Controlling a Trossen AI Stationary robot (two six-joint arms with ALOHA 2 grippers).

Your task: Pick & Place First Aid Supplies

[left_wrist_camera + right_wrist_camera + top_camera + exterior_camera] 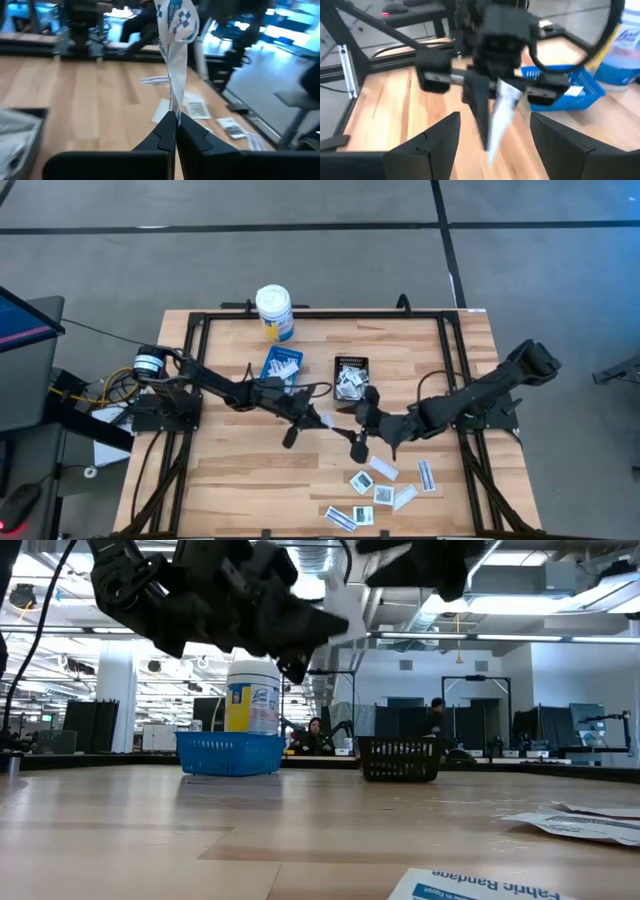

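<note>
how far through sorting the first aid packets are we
Partly done. The blue tray and the black tray each already hold white packets. In hand: the left gripper is shut on a white strip packet above mid-table; the right gripper is open beside it. Left: loose packets near the table's front edge.

Two dark, cable-trailing jointed arms

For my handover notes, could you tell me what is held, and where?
The left gripper pinches a white packet by its end; the right gripper holds nothing.
</note>
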